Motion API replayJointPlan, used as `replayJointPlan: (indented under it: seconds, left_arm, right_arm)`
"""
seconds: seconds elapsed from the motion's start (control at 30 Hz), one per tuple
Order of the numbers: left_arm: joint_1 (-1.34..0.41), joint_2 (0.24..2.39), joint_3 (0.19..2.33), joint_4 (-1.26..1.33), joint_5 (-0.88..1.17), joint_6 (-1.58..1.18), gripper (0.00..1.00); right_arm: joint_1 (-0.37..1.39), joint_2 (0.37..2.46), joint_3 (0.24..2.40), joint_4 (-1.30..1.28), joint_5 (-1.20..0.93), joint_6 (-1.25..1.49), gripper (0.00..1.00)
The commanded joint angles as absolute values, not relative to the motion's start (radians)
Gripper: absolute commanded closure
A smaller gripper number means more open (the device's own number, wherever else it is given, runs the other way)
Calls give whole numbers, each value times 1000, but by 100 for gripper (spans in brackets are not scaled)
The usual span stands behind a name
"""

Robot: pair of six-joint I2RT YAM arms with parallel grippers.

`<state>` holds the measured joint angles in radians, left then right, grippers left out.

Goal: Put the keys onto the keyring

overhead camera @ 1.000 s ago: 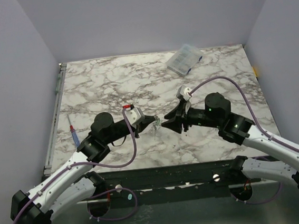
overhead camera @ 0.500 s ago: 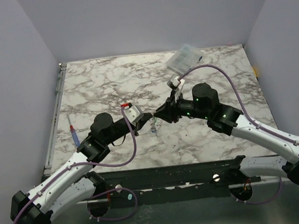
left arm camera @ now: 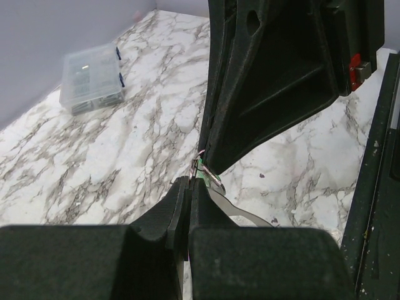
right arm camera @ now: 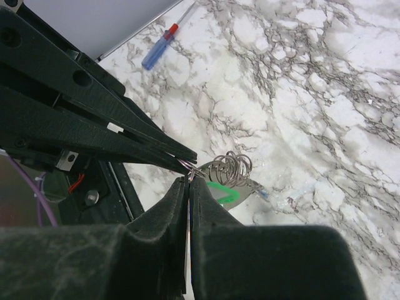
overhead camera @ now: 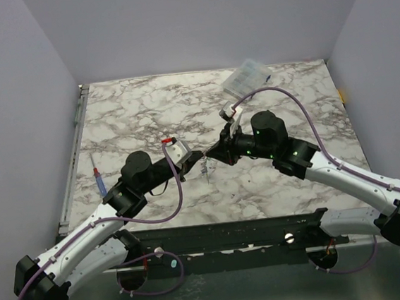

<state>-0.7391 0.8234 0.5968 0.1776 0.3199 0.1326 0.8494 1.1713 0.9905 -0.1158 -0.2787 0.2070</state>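
Mid-table, tips met. Left gripper (right arm camera: 187, 160) was clenched on the keyring (right arm camera: 232, 167) wire. Right gripper (right arm camera: 188, 182) was pinched shut on it from the right. Coil and green key (right arm camera: 220, 189) dangled tableward, off to one side of the tips.

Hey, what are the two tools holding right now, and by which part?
The left tool pinches the keyring by its thin wire end, green key hanging beside. The right tool is shut at that same end; whether it truly grips is unclear.
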Motion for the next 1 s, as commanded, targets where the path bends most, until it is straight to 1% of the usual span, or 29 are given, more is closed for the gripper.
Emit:
replayJointPlan:
  seconds: [0.0,0.17,0.33,0.73,0.97]
  left_arm:
    - [-736,804,594,206,307,141,100]
    - [-735,785,588,213,357,141,100]
    - [-735,756,569,247,438,141,100]
    - [-736,714,548,308,539,121,100]
    - [-735,698,536,355,564,89,100]
  right_arm:
    - [854,1155,995,-130,-314,168,93]
    - [854,1102,942,-95,-318,132,99]
    - [854,1056,909,-85,-337,99,99]
    - [854,970,820,-10,-532,62,99]
    - [854,978,786,74,-636,73,99]
